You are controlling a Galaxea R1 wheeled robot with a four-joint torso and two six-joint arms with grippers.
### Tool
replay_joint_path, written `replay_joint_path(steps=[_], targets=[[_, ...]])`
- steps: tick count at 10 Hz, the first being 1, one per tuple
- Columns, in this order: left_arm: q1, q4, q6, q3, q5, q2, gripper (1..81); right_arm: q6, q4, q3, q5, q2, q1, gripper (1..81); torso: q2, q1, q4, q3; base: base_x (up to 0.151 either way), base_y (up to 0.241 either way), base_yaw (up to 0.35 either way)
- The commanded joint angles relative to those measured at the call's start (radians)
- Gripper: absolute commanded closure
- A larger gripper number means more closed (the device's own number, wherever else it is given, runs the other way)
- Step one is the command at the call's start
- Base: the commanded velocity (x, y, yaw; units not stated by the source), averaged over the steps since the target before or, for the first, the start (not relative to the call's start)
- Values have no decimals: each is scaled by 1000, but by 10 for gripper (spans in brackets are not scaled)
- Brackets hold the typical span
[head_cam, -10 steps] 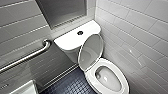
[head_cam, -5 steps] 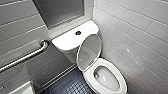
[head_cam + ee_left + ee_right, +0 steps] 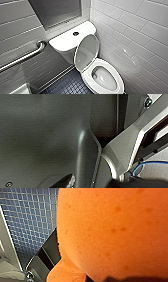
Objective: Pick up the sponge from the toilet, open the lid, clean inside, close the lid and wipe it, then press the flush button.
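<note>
Seemingly clamped in right gripper: soft orange-red rounded sponge (image 3: 112, 230). Risk of dropping it into glossy white ceramic toilet (image 3: 65, 41), oval plastic lid (image 3: 86, 51) raised, if loosely held.

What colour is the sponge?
The sponge is bright orange with a few small darker specks. It shows best in the right wrist view.

I see the glossy white ceramic toilet (image 3: 88, 79) lower right of the head frame, its oval plastic lid (image 3: 86, 51) standing open; the soft orange-red sponge (image 3: 112, 230) looms before my right wrist camera.
</note>
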Motion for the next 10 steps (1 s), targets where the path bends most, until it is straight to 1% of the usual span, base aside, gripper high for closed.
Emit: replay_joint_path(steps=[1,2,4,5,6,8,9,10], targets=[[21,1,-4,14,19,-20,10,-5,-23,-8,-70,-20,-11,811,0,0,0,-2,0,0,0],[21,0,-4,14,20,-21,10,-5,-30,-14,-70,-13,-14,811,100,-64,0,22,0,0,0],[12,-2,-4,14,19,-26,10,-5,-42,-42,-70,15,-28,811,117,-76,0,41,0,0,0],[3,-8,-4,18,19,-29,10,-5,-68,-71,-70,37,-43,811,145,-93,0,45,0,0,0],[-11,-9,-4,18,19,-26,10,-5,-79,-104,-70,58,-62,811,181,-116,0,47,0,0,0],[-47,-6,-24,34,5,-26,10,-5,-91,-149,-70,93,-77,811,256,-164,0,47,0,0,0],[-59,-6,-24,38,4,-24,10,-5,-96,-149,-70,98,-77,811,292,-187,0,47,0,0,0],[-66,-8,-24,38,2,-26,10,-5,-97,-151,-70,101,-75,811,230,-147,0,47,0,0,0]])
